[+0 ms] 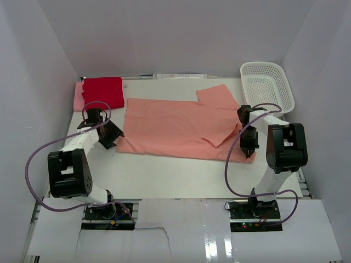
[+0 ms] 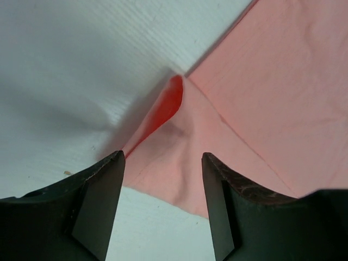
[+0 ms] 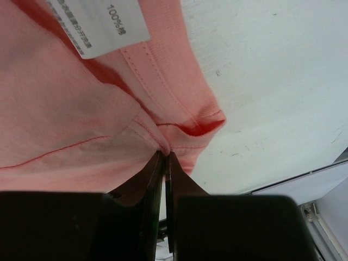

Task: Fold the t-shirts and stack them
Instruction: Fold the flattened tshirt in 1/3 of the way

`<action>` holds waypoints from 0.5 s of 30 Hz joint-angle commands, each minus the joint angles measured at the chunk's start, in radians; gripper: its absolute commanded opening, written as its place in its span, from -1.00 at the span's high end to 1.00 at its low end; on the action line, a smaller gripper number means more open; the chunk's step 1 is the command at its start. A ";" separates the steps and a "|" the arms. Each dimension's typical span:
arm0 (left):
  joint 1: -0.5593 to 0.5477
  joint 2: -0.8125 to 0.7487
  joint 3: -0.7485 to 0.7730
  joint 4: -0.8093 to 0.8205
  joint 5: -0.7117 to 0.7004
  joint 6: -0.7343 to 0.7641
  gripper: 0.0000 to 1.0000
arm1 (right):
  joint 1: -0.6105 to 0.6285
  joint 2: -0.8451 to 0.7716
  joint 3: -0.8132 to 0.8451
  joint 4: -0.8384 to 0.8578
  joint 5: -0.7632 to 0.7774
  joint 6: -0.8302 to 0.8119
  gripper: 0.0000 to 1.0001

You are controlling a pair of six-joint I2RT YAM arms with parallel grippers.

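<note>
A salmon-pink t-shirt lies spread across the middle of the table, one sleeve folded over at its right. My left gripper is open at the shirt's near left corner; in the left wrist view that corner lies rumpled between the fingers. My right gripper is shut on the shirt's near right edge, pinching the collar seam below a white care label. A folded red t-shirt lies at the back left on a pink one.
A white plastic basket stands at the back right. White walls enclose the table on three sides. Purple cables loop from both arms over the near table.
</note>
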 commanded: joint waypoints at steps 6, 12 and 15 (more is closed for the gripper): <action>-0.005 -0.127 -0.086 -0.025 0.034 -0.040 -0.36 | -0.004 -0.013 0.037 -0.015 0.010 -0.005 0.85; -0.007 -0.052 -0.092 -0.002 0.030 -0.031 -0.30 | -0.004 -0.010 0.040 -0.012 0.003 -0.010 0.85; -0.013 -0.040 -0.106 0.030 0.037 -0.040 -0.22 | -0.004 -0.008 0.042 -0.012 -0.001 -0.010 0.85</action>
